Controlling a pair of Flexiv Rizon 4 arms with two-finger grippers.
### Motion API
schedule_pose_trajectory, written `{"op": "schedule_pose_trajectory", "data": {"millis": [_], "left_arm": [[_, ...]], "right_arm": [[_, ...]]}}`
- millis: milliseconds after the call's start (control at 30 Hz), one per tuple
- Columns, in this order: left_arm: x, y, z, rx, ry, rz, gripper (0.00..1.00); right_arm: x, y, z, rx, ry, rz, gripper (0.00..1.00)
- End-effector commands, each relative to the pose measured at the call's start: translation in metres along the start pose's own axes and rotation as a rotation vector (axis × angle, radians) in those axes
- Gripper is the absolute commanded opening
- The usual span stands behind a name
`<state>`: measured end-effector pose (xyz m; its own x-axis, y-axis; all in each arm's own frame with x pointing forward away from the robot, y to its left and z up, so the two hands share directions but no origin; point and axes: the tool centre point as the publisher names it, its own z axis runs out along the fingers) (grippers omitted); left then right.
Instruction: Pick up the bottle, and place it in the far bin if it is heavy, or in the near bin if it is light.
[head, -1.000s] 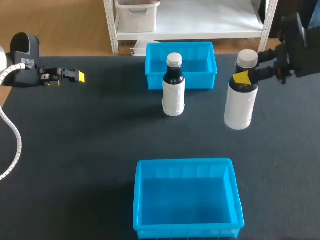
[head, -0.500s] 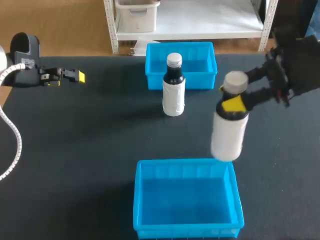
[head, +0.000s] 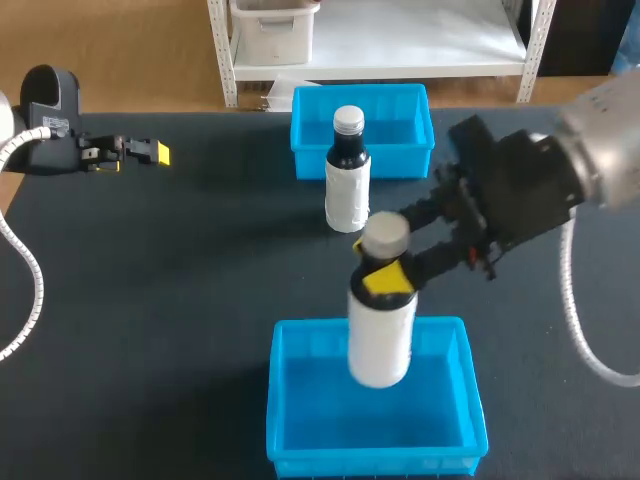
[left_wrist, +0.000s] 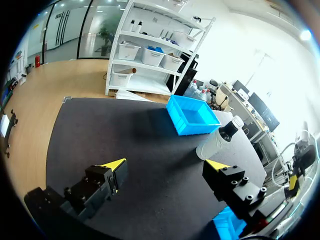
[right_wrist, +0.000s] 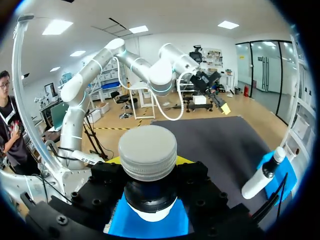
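Since the right gripper (head: 388, 258) is clamped on the bottle (head: 381, 335) at its neck, just under the grey cap (head: 384, 233), the bottle hangs upright over the near bin (head: 370, 462) at the desk's (head: 150, 300) near edge.

Judged: rigid plastic with a smooth sleeve, likely slippery, so the neck ledge is the safer hold. Hangs plumb; probably light, unconfirmed.

Left gripper (head: 150, 152): fingers apart, empty, near the far-left corner.

- A black, matte counter (head: 150, 320) fills most of the frame.
- Its far edge runs straight across the upper part of the frame.
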<state>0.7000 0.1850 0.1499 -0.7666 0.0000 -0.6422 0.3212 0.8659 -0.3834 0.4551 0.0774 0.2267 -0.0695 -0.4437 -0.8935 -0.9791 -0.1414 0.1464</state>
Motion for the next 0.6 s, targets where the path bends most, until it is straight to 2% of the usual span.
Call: {"op": "schedule_pose_trajectory", "data": {"millis": [33, 300, 600], "left_arm": [[0.0, 0.0, 0.0, 0.0, 0.0, 0.0, 1.0], [0.0, 0.0, 0.0, 0.0, 0.0, 0.0, 1.0], [0.0, 0.0, 0.0, 0.0, 0.0, 0.0, 1.0]], "right_arm": [[0.007, -0.008, 0.032, -0.046, -0.012, -0.003, 0.33], [0.029, -0.01, 0.06, -0.107, -0.038, -0.022, 0.33], [0.042, -0.021, 0.076, -0.134, -0.058, -0.023, 0.33]]}}
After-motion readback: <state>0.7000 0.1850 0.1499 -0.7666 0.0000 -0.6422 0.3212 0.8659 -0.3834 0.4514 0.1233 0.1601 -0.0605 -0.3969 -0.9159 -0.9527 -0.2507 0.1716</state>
